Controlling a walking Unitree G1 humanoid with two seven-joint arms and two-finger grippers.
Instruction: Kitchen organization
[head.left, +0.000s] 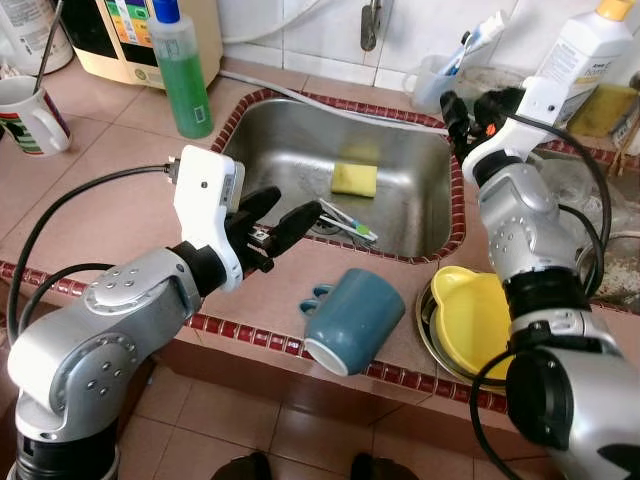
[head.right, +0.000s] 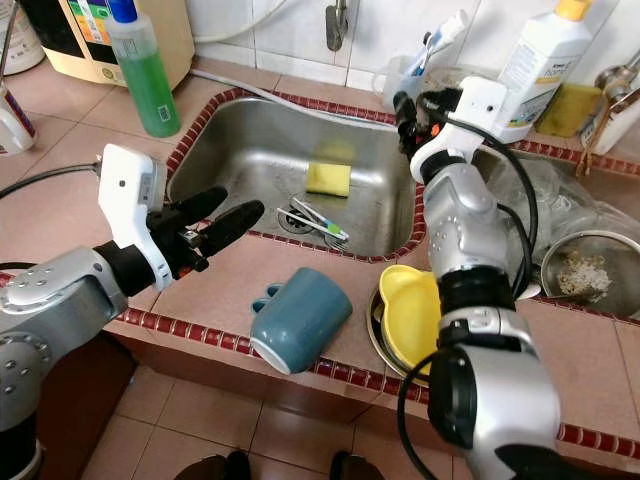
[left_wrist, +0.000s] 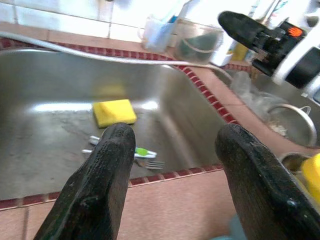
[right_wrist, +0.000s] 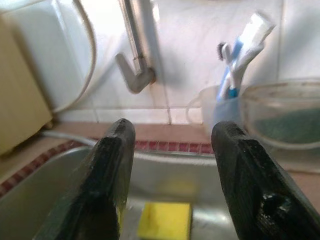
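A blue mug (head.left: 352, 320) lies on its side on the tiled counter, at the front edge just before the steel sink (head.left: 290, 135). In the sink lie a yellow sponge (head.left: 354, 179) and a fork with a green-and-white brush (head.left: 347, 222). My left gripper (head.left: 290, 206) hovers open over the sink's front-left rim, left of the mug, with nothing between its fingers (left_wrist: 116, 150). My right gripper (head.left: 470, 105) is raised over the sink's back-right corner, open and empty, pointing toward the tap (right_wrist: 135, 75).
A yellow bowl (head.left: 472, 318) sits in a metal dish right of the mug. A green soap bottle (head.left: 182, 75) and a white mug (head.left: 30, 115) stand at the back left. A cup of toothbrushes (right_wrist: 227, 107), a white bottle (head.left: 580, 50) and a strainer (head.right: 590, 270) crowd the right.
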